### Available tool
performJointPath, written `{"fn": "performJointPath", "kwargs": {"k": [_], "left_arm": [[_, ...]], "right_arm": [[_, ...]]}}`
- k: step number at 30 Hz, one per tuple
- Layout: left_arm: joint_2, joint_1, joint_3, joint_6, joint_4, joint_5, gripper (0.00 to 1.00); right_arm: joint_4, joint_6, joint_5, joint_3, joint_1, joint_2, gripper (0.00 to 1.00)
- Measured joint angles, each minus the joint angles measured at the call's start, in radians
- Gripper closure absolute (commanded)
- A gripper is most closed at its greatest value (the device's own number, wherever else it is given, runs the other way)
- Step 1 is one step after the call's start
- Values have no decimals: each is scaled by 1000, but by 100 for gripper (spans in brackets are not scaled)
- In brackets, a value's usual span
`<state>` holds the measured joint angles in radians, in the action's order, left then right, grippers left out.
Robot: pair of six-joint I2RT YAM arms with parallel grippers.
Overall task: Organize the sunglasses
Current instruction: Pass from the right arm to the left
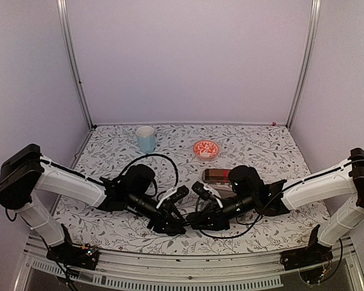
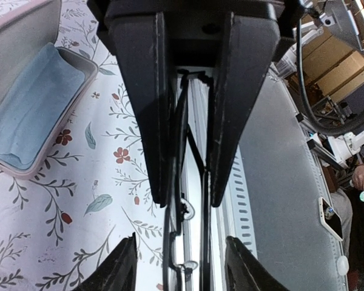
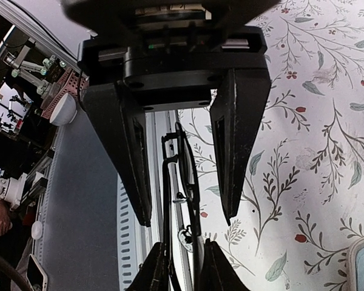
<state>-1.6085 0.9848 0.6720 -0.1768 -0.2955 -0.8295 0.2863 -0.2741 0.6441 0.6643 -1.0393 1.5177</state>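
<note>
Sunglasses, the black pair, are held edge-on in the air near the front edge of the table, midway between your arms. Right of centre lies an open pink case lined with blue cloth. Your right gripper pinches the thin frame. Your left gripper stands spread around the same pair, touching nothing. Expect them to be light, bendable and slick on the lenses, so grip the frame near a hinge. You cannot see the pinkish pair.
</note>
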Motion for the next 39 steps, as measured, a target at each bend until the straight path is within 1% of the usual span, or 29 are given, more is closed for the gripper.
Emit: {"fn": "performJointPath", "kwargs": {"k": [3,9,17,22,26,36,39], "left_arm": [[2,0,0,-6,-1,1,56],[23,0,0,-16,-19,4,55],[31,0,0,-27,-37,3,68],[31,0,0,-29,-37,-2,75],[31,0,0,-31,-37,-3,78],[31,0,0,-29,-34,-5,88],[31,0,0,-29,-32,-5,89]], "right_arm": [[0,0,5,0,0,0,78],[3,-3,18,0,0,4,78],[17,-11,23,0,0,10,78],[29,-20,23,0,0,10,77],[36,-25,23,0,0,10,73],[44,-26,22,-11,0,10,72],[45,-27,22,-11,0,10,67]]}}
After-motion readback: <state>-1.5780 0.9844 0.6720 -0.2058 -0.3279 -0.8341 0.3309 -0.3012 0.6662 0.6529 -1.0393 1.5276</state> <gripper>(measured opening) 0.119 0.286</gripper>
